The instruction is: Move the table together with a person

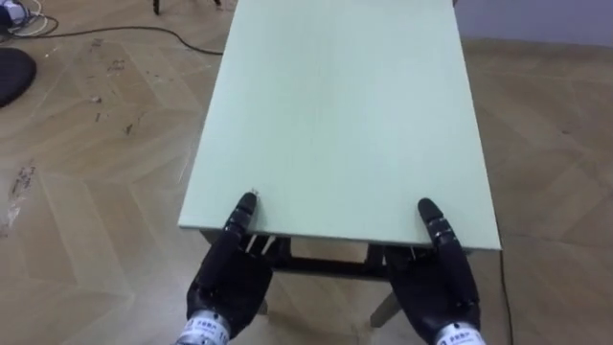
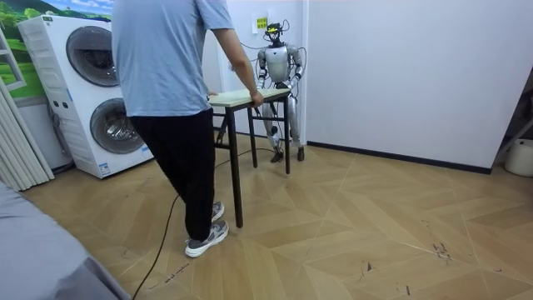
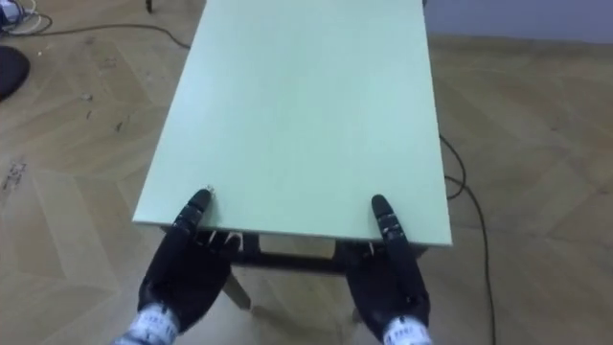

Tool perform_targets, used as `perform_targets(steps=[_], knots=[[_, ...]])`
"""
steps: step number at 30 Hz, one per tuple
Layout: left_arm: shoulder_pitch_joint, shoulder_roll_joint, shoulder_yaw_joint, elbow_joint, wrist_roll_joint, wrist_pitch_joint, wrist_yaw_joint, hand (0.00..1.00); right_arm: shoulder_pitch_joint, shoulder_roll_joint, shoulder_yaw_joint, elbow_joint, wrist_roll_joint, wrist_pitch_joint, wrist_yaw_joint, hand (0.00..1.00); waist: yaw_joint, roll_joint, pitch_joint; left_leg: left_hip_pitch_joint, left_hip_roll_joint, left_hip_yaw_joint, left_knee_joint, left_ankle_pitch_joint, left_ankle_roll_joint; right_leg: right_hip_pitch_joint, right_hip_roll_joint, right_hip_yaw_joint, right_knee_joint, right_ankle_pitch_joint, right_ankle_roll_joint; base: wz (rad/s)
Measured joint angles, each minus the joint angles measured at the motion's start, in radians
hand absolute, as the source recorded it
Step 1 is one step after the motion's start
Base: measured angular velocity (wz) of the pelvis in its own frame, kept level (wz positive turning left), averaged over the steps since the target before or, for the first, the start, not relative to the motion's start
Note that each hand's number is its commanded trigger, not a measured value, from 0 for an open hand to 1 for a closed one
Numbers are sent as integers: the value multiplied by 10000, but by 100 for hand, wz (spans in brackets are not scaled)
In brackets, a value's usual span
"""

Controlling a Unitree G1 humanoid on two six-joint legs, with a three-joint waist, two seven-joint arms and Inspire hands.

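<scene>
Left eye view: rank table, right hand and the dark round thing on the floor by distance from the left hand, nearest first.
1. table: its near edge meets the left hand.
2. right hand: at the same edge, toward the right corner.
3. dark round object: on the floor, far left, well beyond the others.

Table (image 1: 345,115), pale green rectangular top on dark legs, is sitting level over the herringbone wood floor (image 1: 96,144), its long axis running away from the robot.
</scene>
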Motion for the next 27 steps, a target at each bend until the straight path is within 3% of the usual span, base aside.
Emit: perform_targets(steps=[2,4,8,9,10,11,12,13,14,15,16,17,18,20,21,22,23,24,25,26,27], knots=[[-102,2,14,-1,11,-2,4,100,-71,-16,6,8,-4,-111,0,100,-79,6,5,548,-228,15,-1187,-191,-160,-394,-58,31,326,28,-9,3],[-104,3,15,-2,43,-9,13,100,-56,-90,81,-25,-4,-196,5,100,-182,5,-23,935,-571,29,-2491,-101,-83,-600,-137,147,180,358,-167,2],[-176,-51,44,-21,115,-20,9,100,-78,20,90,-47,33,-244,7,100,-81,108,-69,1601,-676,92,-4271,-148,-123,-893,-251,151,182,595,-178,-6],[-228,-77,18,-19,119,-27,9,100,-113,-18,79,-58,139,-245,7,100,-17,153,-48,1898,-714,144,-4945,-181,-118,-1381,-355,214,1101,595,-178,-5],[-296,-116,9,16,129,-45,11,100,-164,-72,105,-58,244,-232,6,100,-118,114,23,2439,-803,210,-5603,-191,-87,-2591,-703,369,3434,809,-291,0],[-333,-119,-5,122,130,-95,-8,100,-145,-124,87,-27,248,-221,7,100,-257,117,102,2543,-852,262,-5681,-361,-34,-3292,-668,448,4223,691,-185,-6],[-194,-47,-22,114,7,-404,-131,100,-174,-25,178,0,149,-117,8,100,-250,225,-30,2357,-630,304,-5349,-1005,-3,-3869,-28,725,2576,739,-51,0],[-158,272,-104,61,-181,-675,-330,100,-124,219,353,-44,-26,-181,87,100,-232,-115,-50,2026,-850,199,-4736,-1735,-41,-4046,-146,577,559,2733,-162,5],[-216,281,-141,210,-204,-699,-354,100,-76,228,381,-50,-71,-250,110,100,-278,-114,-53,1938,-1024,259,-4429,-2196,21,-4080,-350,109,682,2715,-865,-4],[-373,-40,-157,559,-170,-691,-315,100,-282,50,370,128,-119,-335,133,100,-124,93,-39,1770,-1068,341,-3774,-2733,50,-4206,-516,-329,845,2672,-1006,-26],[-446,-184,-148,585,-176,-664,-312,100,-426,-57,355,129,-162,-375,130,100,-43,54,-51,1500,-1364,227,-3376,-2792,121,-4188,-735,-629,611,2777,-1187,-42],[-437,-279,-146,586,-178,-664,-310,100,-468,-92,316,130,-158,-368,130,100,-65,50,-53,1401,-1493,233,-3223,-2821,179,-4112,-873,-854,351,2899,-1258,-26],[-406,-421,-151,599,-179,-665,-257,100,-471,-120,314,131,-155,-350,130,100,-92,25,-58,1313,-1646,366,-3050,-2879,301,-3974,-1026,-1125,-49,3083,-1066,-15],[-400,-488,-145,763,-253,-670,-218,100,-496,-97,319,228,-112,-258,130,100,-232,-90,-66,1027,-2055,511,-2773,-2819,646,-3696,-1189,-1110,-965,3802,-146,-8],[-384,-456,-132,841,-422,-691,-216,100,-569,-91,330,345,-114,-126,130,100,-439,-212,-78,674,-2398,696,-2648,-2623,1007,-3354,-1226,-939,-2068,4674,1022,0],[-292,-345,-89,826,-551,-737,-223,100,-640,-80,368,437,-105,20,129,100,-615,-510,-99,368,-2624,926,-2634,-2344,1434,-3117,-1292,-565,-2981,5632,1790,0],[-248,-351,-66,837,-617,-740,-220,100,-647,-91,363,465,-106,128,129,100,-602,-546,-96,230,-2620,1176,-2524,-2300,1545,-3188,-1330,-253,-2639,5596,1632,-10],[-147,-351,-69,870,-686,-670,-133,100,-538,-210,310,493,-135,263,129,100,-622,-441,-45,174,-2329,1538,-2350,-2266,1642,-3418,-1391,56,-893,4645,847,9],[-106,-188,-150,861,-722,-544,-111,100,-266,-264,275,491,-64,283,188,100,-735,-453,-55,184,-1941,1889,-2396,-2070,1648,-3458,-1556,345,873,3326,743,30],[-152,-99,-232,859,-691,-507,-81,100,-94,-234,268,487,27,245,285,100,-782,-486,-69,183,-1721,2121,-2457,-1912,1458,-3422,-1704,534,1763,2594,809,87],[-194,1,-381,855,-566,-441,1,100,298,-165,201,471,87,176,484,100,-906,-514,-87,190,-1315,2489,-2666,-1569,1173,-3002,-2069,736,3212,1360,998,92]])
